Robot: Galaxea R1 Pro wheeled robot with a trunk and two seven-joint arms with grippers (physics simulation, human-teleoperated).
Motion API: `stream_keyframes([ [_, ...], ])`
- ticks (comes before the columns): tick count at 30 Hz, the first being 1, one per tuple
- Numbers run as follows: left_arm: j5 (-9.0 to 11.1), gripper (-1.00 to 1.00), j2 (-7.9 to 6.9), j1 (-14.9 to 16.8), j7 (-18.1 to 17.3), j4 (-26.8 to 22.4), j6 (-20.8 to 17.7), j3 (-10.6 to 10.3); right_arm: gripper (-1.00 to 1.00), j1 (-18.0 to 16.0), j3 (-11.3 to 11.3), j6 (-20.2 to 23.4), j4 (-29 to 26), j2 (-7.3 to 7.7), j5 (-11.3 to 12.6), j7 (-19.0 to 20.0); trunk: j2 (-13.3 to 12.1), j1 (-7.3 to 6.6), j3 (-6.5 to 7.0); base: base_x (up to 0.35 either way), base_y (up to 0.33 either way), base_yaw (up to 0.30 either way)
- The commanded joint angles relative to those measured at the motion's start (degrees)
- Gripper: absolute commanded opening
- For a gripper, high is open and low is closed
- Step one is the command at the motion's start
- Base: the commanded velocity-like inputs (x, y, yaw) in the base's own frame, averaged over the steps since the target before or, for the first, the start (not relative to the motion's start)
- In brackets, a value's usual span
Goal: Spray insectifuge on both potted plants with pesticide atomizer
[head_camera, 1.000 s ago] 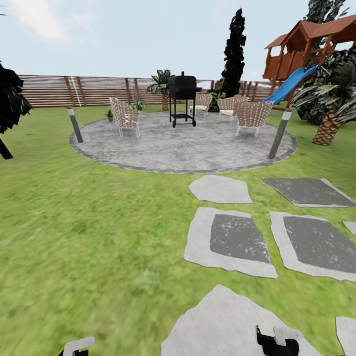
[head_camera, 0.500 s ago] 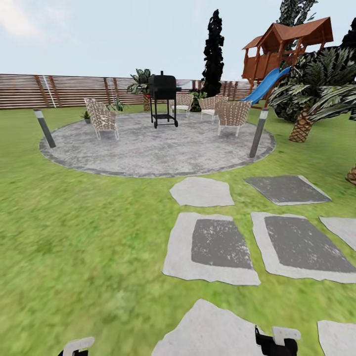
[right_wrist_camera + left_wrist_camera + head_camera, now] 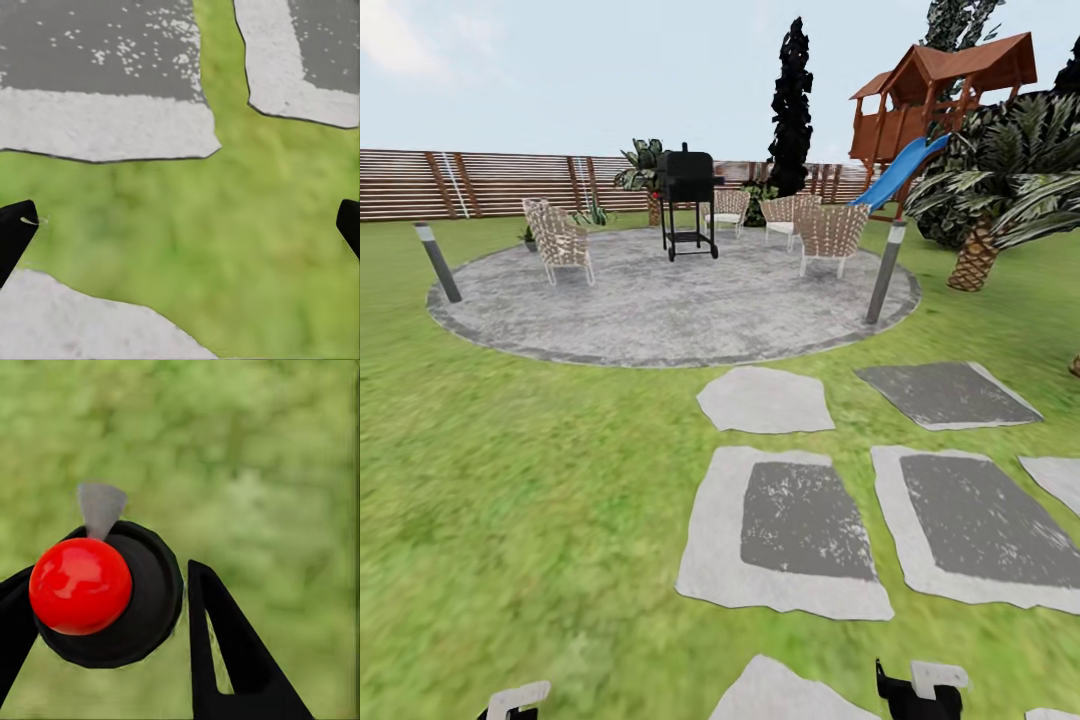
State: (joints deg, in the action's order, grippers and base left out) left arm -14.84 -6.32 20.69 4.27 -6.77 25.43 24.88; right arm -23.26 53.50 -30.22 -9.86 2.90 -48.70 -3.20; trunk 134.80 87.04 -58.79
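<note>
Four wicker chairs [image 3: 560, 240], two post lamps [image 3: 438, 262], one grill [image 3: 688, 200], one slide [image 3: 900, 172].

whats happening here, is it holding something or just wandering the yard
The robot is out on the green lawn, facing grey stone slabs and a round paved patio with a black grill and wicker chairs. Its left gripper is shut on a dark bottle with a red ball on top, seemingly the pesticide atomizer. The right gripper is open, holding nothing, above grass and slabs. A small potted plant sits at the patio's far edge.
</note>
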Motion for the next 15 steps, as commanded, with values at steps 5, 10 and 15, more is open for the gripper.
stream_keyframes([
  [5, -0.63, -1.0, -0.04, 0.05, 0.38, 0.09, 0.24, 0.17, 1.0, -0.06, 0.2, -0.19, 0.18, -0.08, -0.59, -0.26, 0.02, 0.02, -0.05, 0.322, -0.006, 0.0],
  [10, -0.6, -1.0, -0.09, 0.05, 0.38, 0.09, 0.24, 0.17, 1.0, -0.06, 0.2, -0.19, 0.19, -0.15, -0.45, -0.27, 0.02, 0.02, -0.05, 0.325, 0.0, 0.0],
  [15, -0.54, -1.0, -0.09, 0.05, 0.37, 0.09, 0.24, 0.17, 1.0, -0.07, 0.2, -0.19, 0.19, -0.19, -0.19, -0.31, 0.02, 0.02, -0.05, 0.326, 0.0, 0.0],
])
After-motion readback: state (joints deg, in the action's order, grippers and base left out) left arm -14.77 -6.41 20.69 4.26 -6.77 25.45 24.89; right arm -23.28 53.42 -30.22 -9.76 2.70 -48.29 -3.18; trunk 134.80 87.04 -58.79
